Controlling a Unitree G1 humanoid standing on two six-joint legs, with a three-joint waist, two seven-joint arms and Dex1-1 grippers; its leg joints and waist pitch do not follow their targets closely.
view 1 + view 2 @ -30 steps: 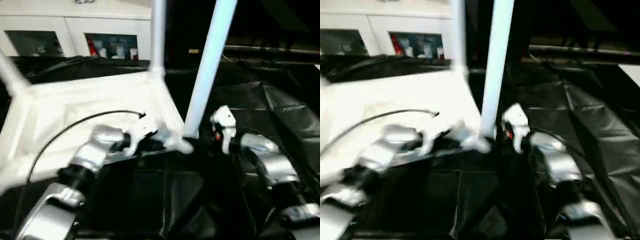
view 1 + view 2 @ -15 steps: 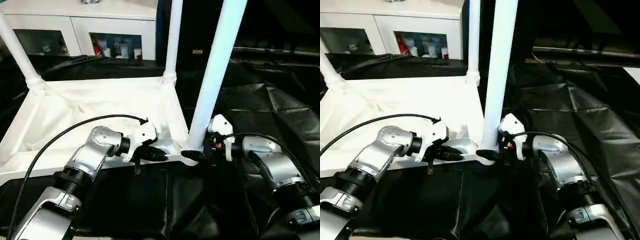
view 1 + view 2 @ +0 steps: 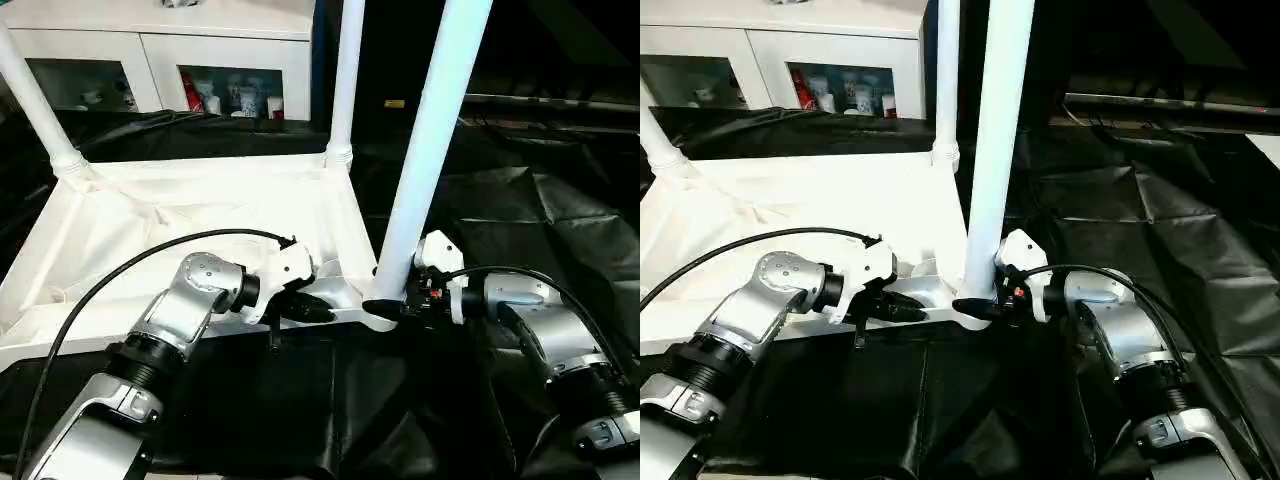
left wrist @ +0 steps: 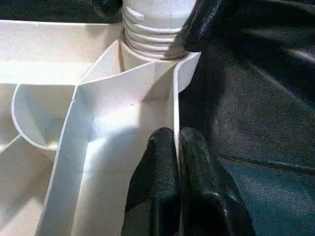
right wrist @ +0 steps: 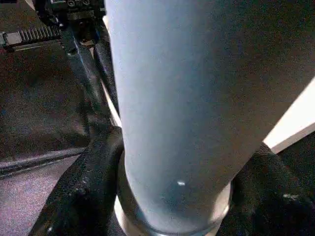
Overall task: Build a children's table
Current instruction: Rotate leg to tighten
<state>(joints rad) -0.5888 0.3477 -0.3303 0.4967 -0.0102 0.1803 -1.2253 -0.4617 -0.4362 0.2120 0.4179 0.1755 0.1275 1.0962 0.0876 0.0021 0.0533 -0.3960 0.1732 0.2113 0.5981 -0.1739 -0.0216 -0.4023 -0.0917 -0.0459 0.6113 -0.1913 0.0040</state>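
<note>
Children's table (image 3: 170, 215) lies inverted on the black-covered table (image 3: 560, 230), smooth white plastic, ribbed underside, tapered tube legs upright. Left gripper (image 4: 178, 147): jaws clenched on the thin near rim wall. Right gripper (image 3: 985, 308): jaws grasping near-corner leg (image 3: 425, 150) at its ribbed base; forearm level.

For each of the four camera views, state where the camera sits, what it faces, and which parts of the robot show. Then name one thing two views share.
Left eye view: on the head, looking down at the upturned table top; both silver forearms show.
Right eye view: beside it, same scene.
Left wrist view: along the left gripper, pinching the top's rim.
Right wrist view: along the right gripper, whose fingers clasp the near leg at its base.
Shared: the left wrist view also shows that leg's ribbed base in its corner socket.
</note>
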